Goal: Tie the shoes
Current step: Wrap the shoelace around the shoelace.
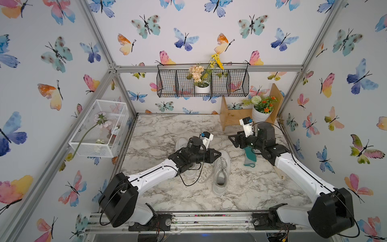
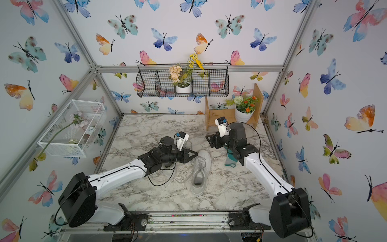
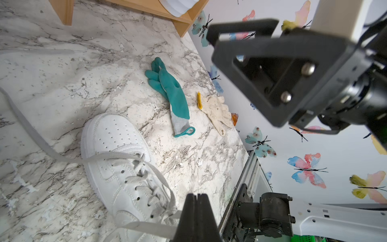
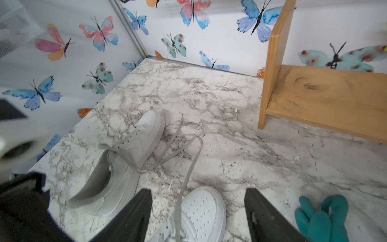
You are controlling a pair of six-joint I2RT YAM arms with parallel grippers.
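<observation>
Shoes [image 1: 222, 171]: perforated white uppers [image 3: 113, 134], flat loose laces [image 3: 104, 156]; left jaws together, right jaws apart.

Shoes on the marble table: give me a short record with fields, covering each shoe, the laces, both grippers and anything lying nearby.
right shoe: standing on its sole, toe toward the back wall
other shoe: also standing on its sole
laces: untied, trailing loose on the table
left gripper: shut, over the right shoe
right gripper: open, nothing between its jaws
nearby: teal glove, white glove
</observation>
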